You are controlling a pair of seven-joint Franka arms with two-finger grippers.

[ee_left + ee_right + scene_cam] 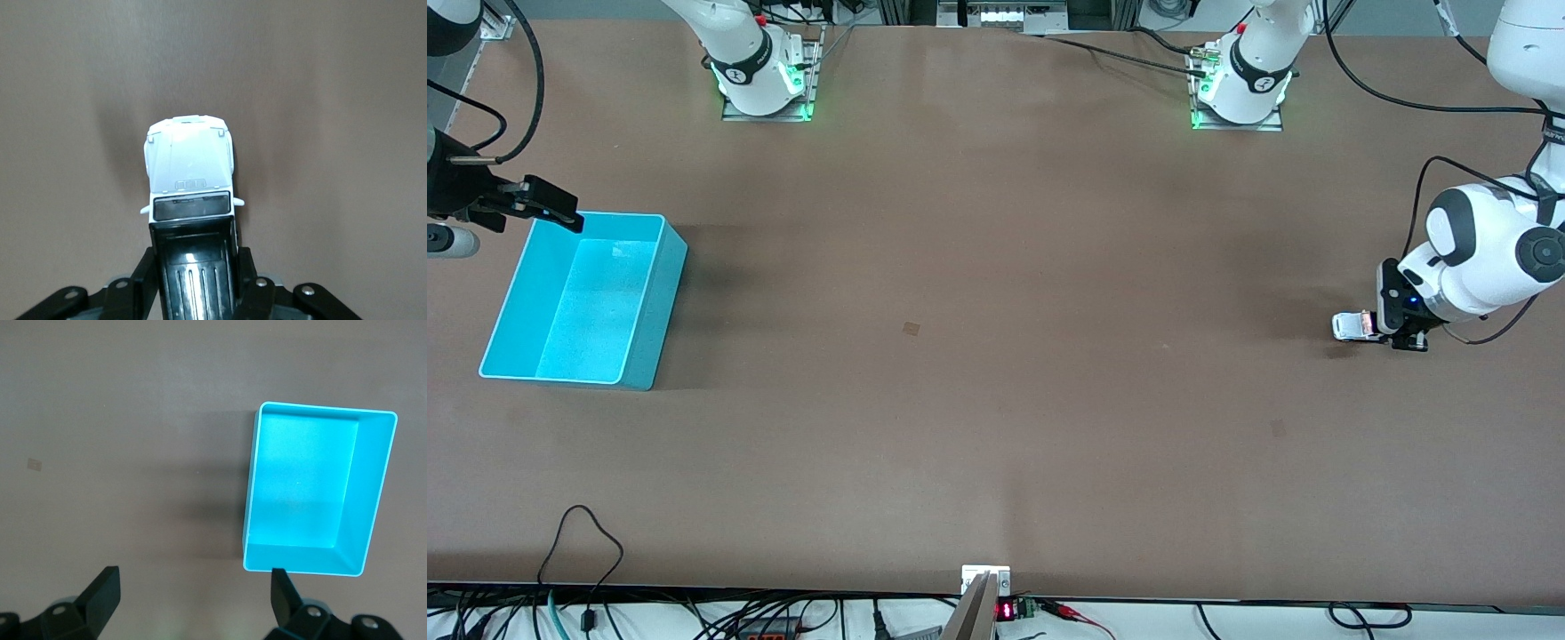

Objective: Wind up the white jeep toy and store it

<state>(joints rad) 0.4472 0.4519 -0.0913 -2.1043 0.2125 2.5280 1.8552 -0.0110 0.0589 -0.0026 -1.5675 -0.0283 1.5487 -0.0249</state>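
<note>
At the left arm's end of the bench (996, 373), the left tool (1385, 331) is down at the surface, clenched on the white jeep toy (1352, 324). In the left wrist view its fingers (248, 280) press against the two sides of the jeep's rear, flanking the black ribbed roof panel, while the white hood and windshield stick out ahead of the fingertips. The jeep's wheels look to be at the bench surface. The right tool (551, 206) waits with its fingers spread wide, released, over the corner of the cyan bin (654, 293) at the right arm's end, well apart from the jeep.
</note>
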